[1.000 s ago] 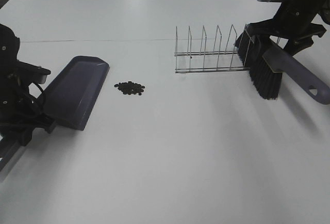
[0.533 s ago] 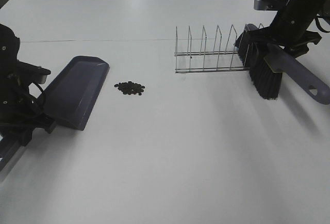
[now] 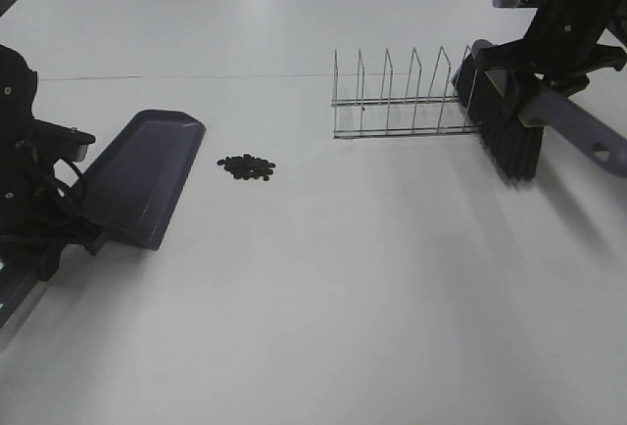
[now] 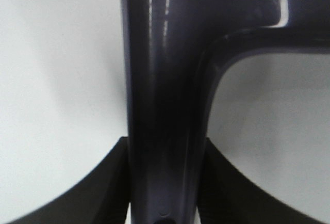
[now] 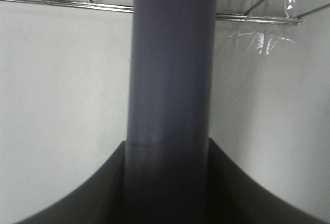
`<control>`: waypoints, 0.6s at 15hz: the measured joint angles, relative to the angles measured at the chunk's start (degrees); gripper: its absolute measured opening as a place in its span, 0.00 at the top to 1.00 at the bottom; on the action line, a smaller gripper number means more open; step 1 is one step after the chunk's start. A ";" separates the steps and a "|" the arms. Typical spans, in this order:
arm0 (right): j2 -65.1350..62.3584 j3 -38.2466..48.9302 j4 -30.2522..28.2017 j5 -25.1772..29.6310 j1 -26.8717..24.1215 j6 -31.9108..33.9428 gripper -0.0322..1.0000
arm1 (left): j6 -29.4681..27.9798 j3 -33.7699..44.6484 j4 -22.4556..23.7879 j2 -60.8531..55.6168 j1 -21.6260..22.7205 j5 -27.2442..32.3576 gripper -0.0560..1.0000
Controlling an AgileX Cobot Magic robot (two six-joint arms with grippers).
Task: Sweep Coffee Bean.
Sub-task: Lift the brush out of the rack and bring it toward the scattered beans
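Note:
A small heap of dark coffee beans lies on the white table just right of the purple dustpan. My left gripper is shut on the dustpan's handle, which runs between its dark fingers. At the far right, my right gripper is shut on the grey-purple handle of the brush. Its black bristles hang beside the right end of the wire rack. The beans are well to the left of the brush.
A chrome wire rack with several upright dividers stands between the beans and the brush; its bars show in the right wrist view. The white table stretches toward the front.
My right gripper has gone from open to shut on the brush handle. The brush has shifted slightly to the right. The left arm and dustpan have hardly moved.

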 joint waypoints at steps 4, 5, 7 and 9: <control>-7.28 0.00 -1.38 2.75 0.00 0.34 0.67 | 0.00 0.00 -0.23 0.00 0.00 0.11 0.63; -9.05 0.00 -1.49 3.84 0.00 0.34 0.67 | 0.00 0.00 -0.29 0.00 0.00 0.17 0.63; -12.49 0.00 -1.55 5.44 0.00 0.34 0.67 | 0.00 0.00 -0.52 0.00 0.00 0.29 0.63; -15.47 0.23 -1.55 7.16 0.00 0.34 0.67 | 0.00 0.00 -0.57 0.00 0.00 0.29 0.63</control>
